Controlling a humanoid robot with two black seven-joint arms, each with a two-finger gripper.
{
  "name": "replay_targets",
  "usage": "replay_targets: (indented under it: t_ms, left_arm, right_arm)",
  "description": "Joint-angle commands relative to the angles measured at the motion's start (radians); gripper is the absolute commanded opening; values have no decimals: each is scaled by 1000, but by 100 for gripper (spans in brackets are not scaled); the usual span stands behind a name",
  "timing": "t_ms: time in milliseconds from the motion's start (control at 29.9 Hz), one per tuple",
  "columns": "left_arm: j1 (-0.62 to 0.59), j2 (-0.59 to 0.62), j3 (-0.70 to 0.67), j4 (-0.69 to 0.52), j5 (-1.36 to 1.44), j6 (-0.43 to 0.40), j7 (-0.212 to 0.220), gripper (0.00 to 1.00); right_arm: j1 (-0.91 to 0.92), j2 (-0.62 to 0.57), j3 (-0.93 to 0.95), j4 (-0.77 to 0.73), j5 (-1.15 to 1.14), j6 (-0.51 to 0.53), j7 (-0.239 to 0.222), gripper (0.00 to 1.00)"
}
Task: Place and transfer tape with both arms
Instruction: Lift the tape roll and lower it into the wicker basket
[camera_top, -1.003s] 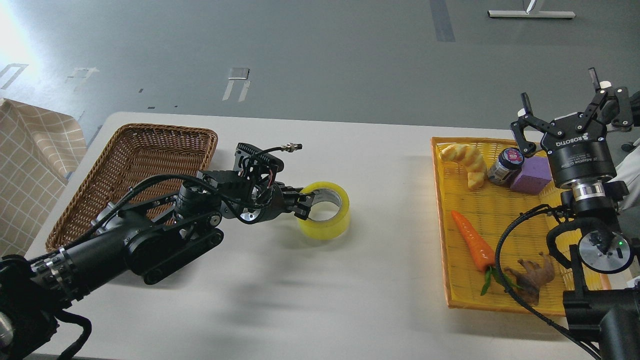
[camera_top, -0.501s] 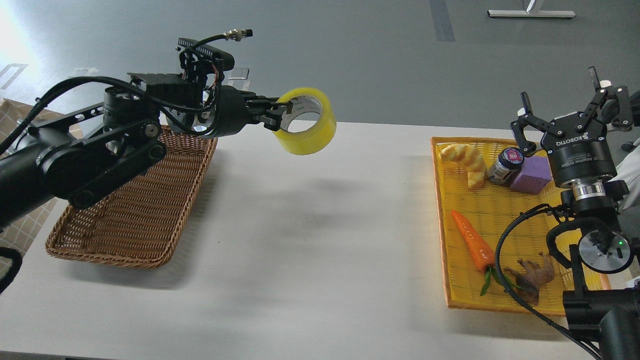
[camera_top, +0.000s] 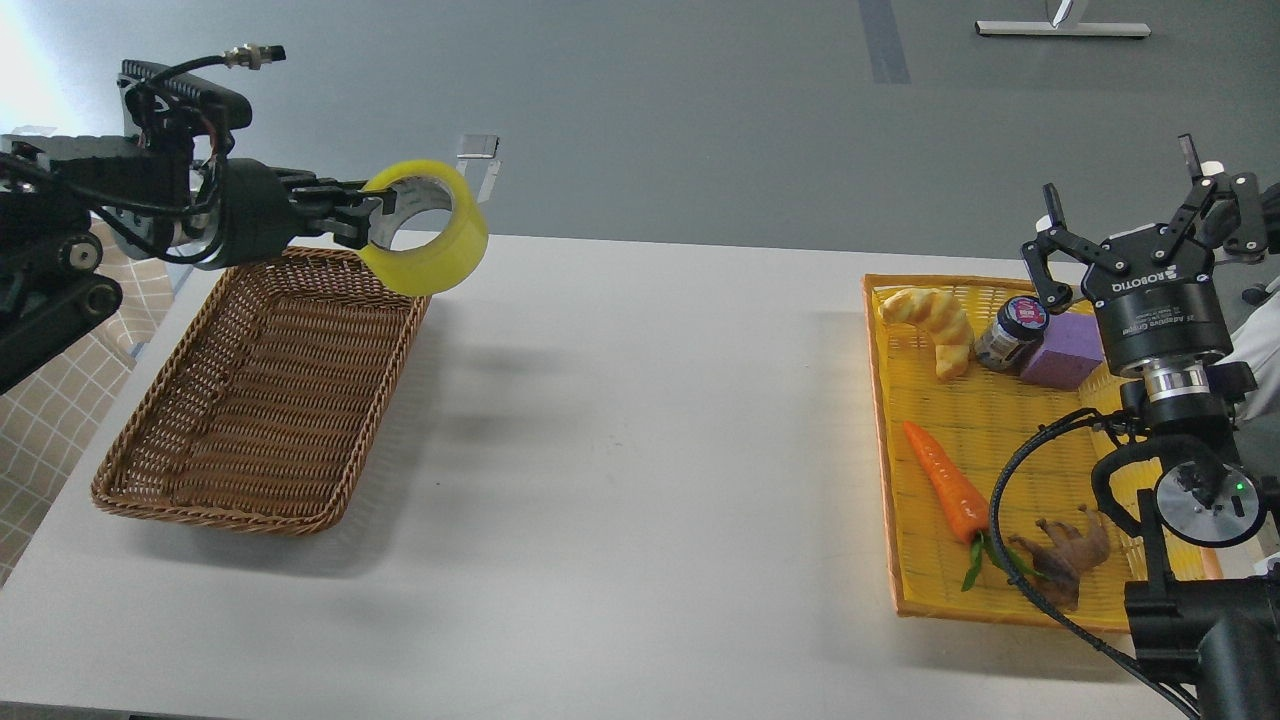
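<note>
The yellowish tape roll (camera_top: 432, 250) hangs in the air above the far right corner of the wicker basket (camera_top: 260, 400). My left gripper (camera_top: 365, 215) is shut on the tape's rim, with the arm reaching in from the upper left. My right gripper (camera_top: 1120, 225) stands upright at the right, above the far end of the yellow tray (camera_top: 890, 440). Its fingers are spread open and it holds nothing.
The yellow tray holds a croissant (camera_top: 932, 325), a small jar (camera_top: 1010, 332), a purple block (camera_top: 1062, 352), a carrot (camera_top: 945, 480) and a ginger root (camera_top: 1065, 545). The white table (camera_top: 640, 450) lies between basket and tray. A checked cloth (camera_top: 60, 420) lies at the left.
My left gripper lifted the tape off the table, then carried it left, from mid-table to above the basket's far right corner. The right arm has not moved.
</note>
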Motion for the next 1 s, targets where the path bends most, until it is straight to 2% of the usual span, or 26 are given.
replay_targets:
  t_ms: [0, 234, 301, 802, 969]
  left_arm:
    - [76, 43, 0, 3, 18, 46, -34, 0]
    - [152, 62, 9, 56, 16, 74, -38, 0]
    - [185, 64, 12, 68, 16, 105, -40, 0]
    - [278, 44, 14, 174, 12, 178, -72, 0]
    - [315, 40, 17, 203, 7, 206, -101, 0]
  right_arm:
    - [-4, -1, 0, -2, -2, 0, 0, 99]
    - [-8, -1, 0, 0, 0, 0, 0, 99]
    - [-14, -1, 0, -2, 0, 0, 0, 99]
    - [-21, -1, 0, -2, 0, 0, 2, 99]
    - [-22, 1, 0, 0, 0, 0, 2, 99]
